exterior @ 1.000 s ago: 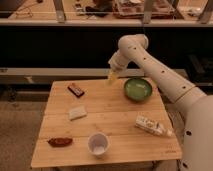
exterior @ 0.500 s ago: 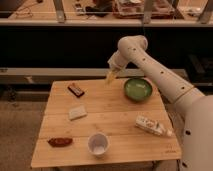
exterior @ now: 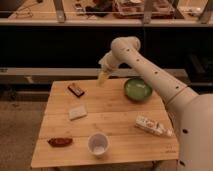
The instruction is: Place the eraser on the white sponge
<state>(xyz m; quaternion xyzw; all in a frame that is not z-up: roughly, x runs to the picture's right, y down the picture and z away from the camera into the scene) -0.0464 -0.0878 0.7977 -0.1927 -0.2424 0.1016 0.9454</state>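
- Reddish-brown lump (exterior: 60, 142) at 8 o'clock on the table, untouched and no part of the job.
- Eraser (exterior: 76, 89) lies flat at 10 o'clock on the table. White sponge (exterior: 77, 112) lies at the eraser's 6 o'clock, near but apart.
- Paper cup (exterior: 98, 144) stands upright at 6 o'clock.
- Gripper (exterior: 102, 78) hangs over the table's far edge at 12 o'clock, jaws spread and empty. The eraser sits at its 8 o'clock.
- Change over the last second: the gripper moved left toward the eraser. Every object sits where it was, so the pickup looks not yet begun and the whole task remains.
- Green bowl (exterior: 138, 90) at 2 o'clock, crinkled packet (exterior: 150, 125) at 4 o'clock.
- Surface: pale slatted wooden table (exterior: 115, 112), level and dry-looking.
- Room: dim, with a dark counter front behind, cluttered shelves above and speckled floor below.
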